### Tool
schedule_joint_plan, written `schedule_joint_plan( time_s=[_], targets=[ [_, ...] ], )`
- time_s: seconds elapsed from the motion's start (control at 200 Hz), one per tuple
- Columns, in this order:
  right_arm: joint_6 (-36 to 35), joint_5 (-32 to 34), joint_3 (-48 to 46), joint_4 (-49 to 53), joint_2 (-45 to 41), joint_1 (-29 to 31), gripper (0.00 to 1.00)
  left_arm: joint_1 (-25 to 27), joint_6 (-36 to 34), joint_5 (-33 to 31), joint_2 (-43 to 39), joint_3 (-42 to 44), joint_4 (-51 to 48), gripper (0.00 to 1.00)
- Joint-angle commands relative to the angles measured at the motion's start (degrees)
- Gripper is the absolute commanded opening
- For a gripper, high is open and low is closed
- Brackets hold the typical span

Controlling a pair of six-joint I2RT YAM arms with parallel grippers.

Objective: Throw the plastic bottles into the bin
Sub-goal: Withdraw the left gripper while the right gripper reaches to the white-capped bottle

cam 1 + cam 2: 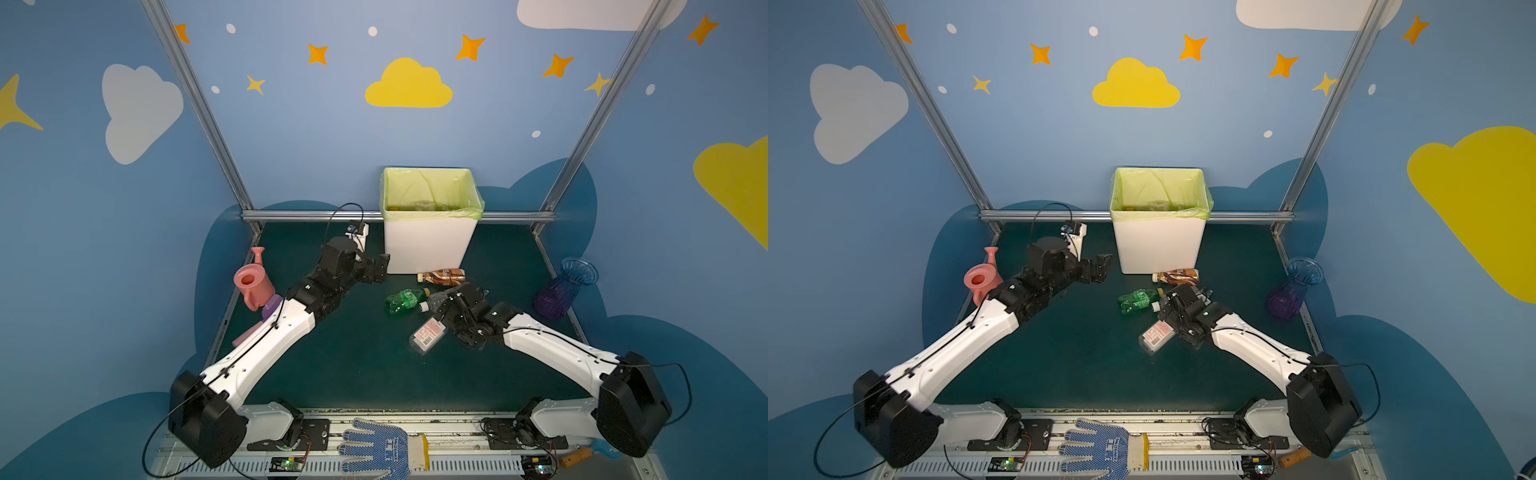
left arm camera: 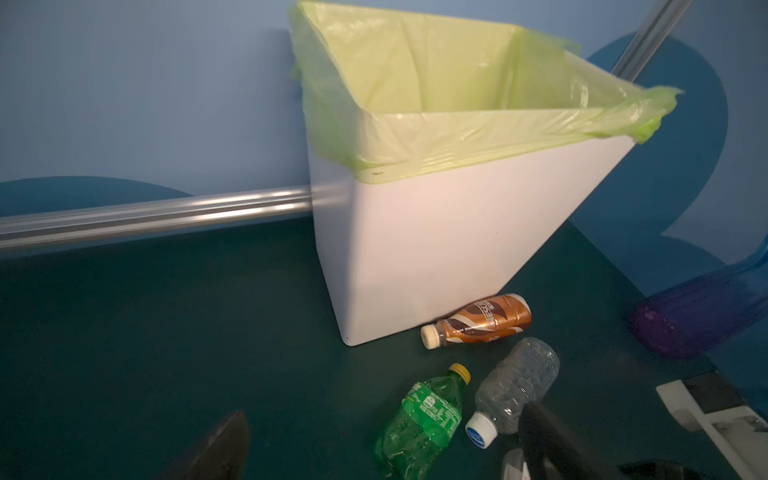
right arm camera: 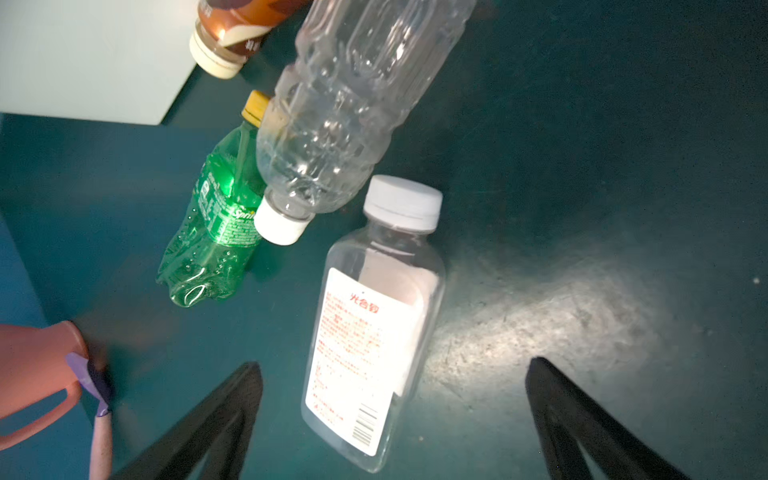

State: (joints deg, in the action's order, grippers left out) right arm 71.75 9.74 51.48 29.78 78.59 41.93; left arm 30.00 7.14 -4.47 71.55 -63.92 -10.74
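**Right wrist view: four bottles flat on the mat (image 3: pixel 582 166), none gripped**

Right gripper (image 3: pixel 392 365): fingers spread wide, empty; only their tips are in frame. Between them lies the labelled clear bottle (image 3: pixel 374 332), long axis running away from the gripper, white cap at the far end.

Next out is the ribbed clear bottle (image 3: pixel 332 112), its cap pointing back beside that white cap and its base cut off by the frame. It overlaps the crushed green Sprite bottle (image 3: pixel 216 232), whose yellow cap points toward the bin (image 3: pixel 83 62).

Brown Nescafé bottle (image 3: pixel 232 25): mostly cut off, cap beside the bin wall.

In both top views the right gripper's body hides most of the ribbed bottle.

Left gripper (image 1: pixel 376 268): near the bin's left front corner, fingers apart, holding nothing.

Bin contents too dim to name.
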Motion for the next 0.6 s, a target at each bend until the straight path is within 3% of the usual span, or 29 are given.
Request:
schedule_joint_plan(
  time_s=[0.0,0.145,0.27,0.471,0.596],
  targets=[
    [4.2,3.2,5.4,5.5,6.0,2.7,0.98,-0.7,3.2,-4.4,-4.2,4.9,0.5,1.0],
    [5.9,1.2,13.2,11.8,15.4,4.0,0.98,-1.3,5.0,-6.4,-8.2,10.9,-1.6,1.0],
    [5.0,0.0,16.9,11.1,21.9,4.1,0.98,-1.9,6.0,-6.9,-11.1,14.3,-2.0,1.0],
    [2.8,-1.6,21.7,14.9,30.3,4.1,0.97,-2.3,6.2,-7.3,-12.6,16.0,-3.3,1.0],
    [2.3,-1.8,18.8,13.1,29.4,4.4,0.86,-2.7,6.2,-7.7,-12.4,16.4,-3.3,1.0]
  ],
)
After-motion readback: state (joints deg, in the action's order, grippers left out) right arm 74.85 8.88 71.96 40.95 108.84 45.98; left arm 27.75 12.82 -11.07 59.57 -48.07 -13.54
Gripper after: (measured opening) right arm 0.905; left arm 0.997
